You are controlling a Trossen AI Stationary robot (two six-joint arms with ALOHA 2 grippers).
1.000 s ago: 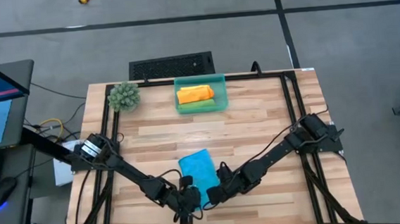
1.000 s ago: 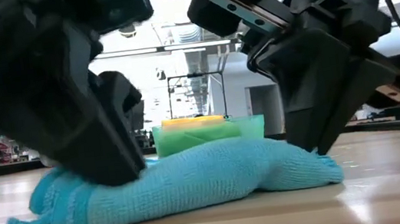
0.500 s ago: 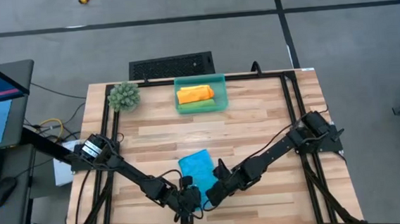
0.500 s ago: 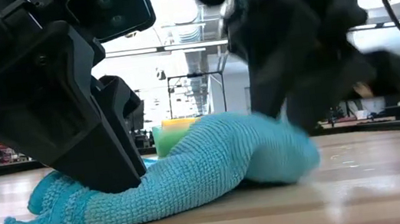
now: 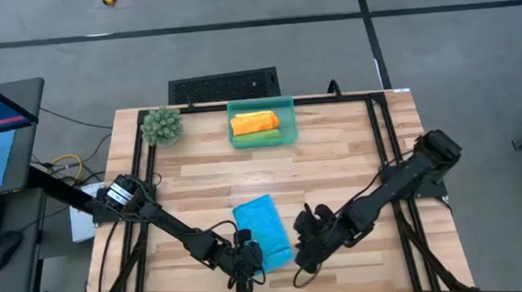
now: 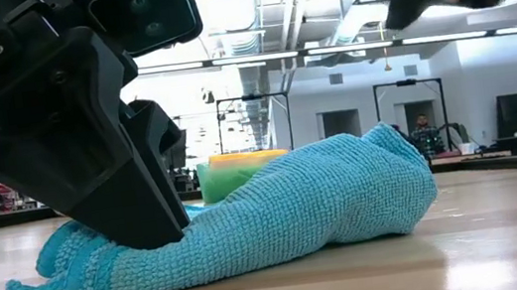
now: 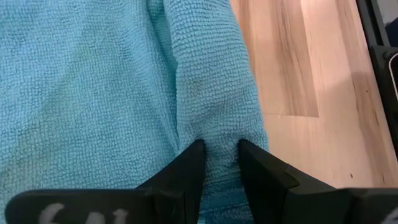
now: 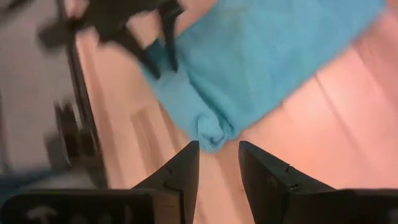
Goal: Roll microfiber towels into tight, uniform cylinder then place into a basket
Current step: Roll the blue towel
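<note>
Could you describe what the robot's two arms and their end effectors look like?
Both arms are black, slender and jointed, with black cables along them. The left end effector and right end effector each have two dark, flat, wedge-shaped fingers. Faint pale digits mark the left wrist housing.

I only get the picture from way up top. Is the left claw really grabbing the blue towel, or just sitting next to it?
Observer: Grabbing. In the left wrist view the left gripper pinches the rolled edge of the blue towel.
Operator: What about the other claw?
Observer: The right gripper is open and empty, lifted off the towel.
Operator: Is the towel flat?
Observer: No. From table height, the free end humps up higher than the pinned end.
</note>
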